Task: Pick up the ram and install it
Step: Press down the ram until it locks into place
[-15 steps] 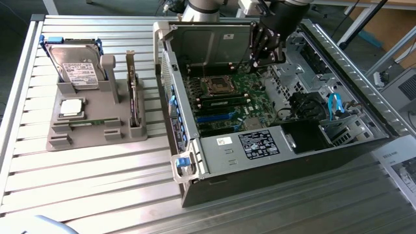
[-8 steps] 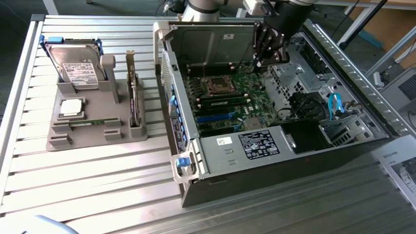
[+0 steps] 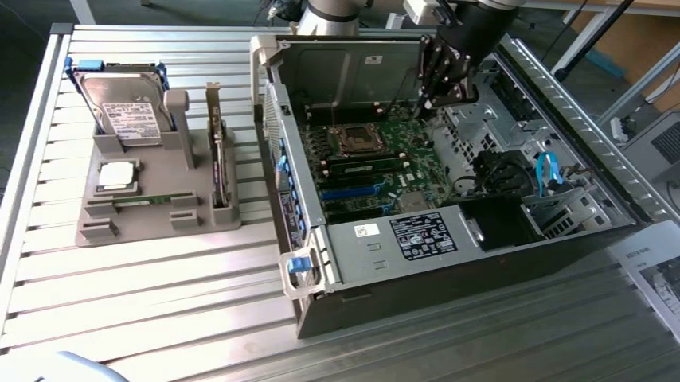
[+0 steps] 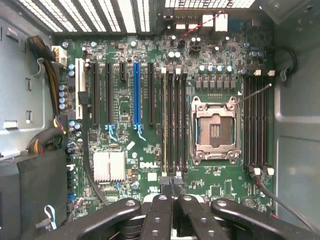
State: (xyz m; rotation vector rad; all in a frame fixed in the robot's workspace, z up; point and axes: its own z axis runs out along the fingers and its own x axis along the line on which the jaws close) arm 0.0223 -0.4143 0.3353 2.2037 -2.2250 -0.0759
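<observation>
Exterior view: the worktop [image 3: 159, 318] carries an open computer case [image 3: 367, 239] at centre. The grey parts holder [image 3: 95, 232] sits at left. The gripper [image 3: 428, 106], fingers pressed together and empty, hangs over the motherboard [image 3: 416, 155], upper centre. The ram [image 3: 143, 200] lies on edge in the holder, left of centre.

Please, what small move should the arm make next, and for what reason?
Probably rise out of the case: the gripper hangs over the motherboard with jaws shut and empty, while the ram sits in the gray holder outside.
</observation>
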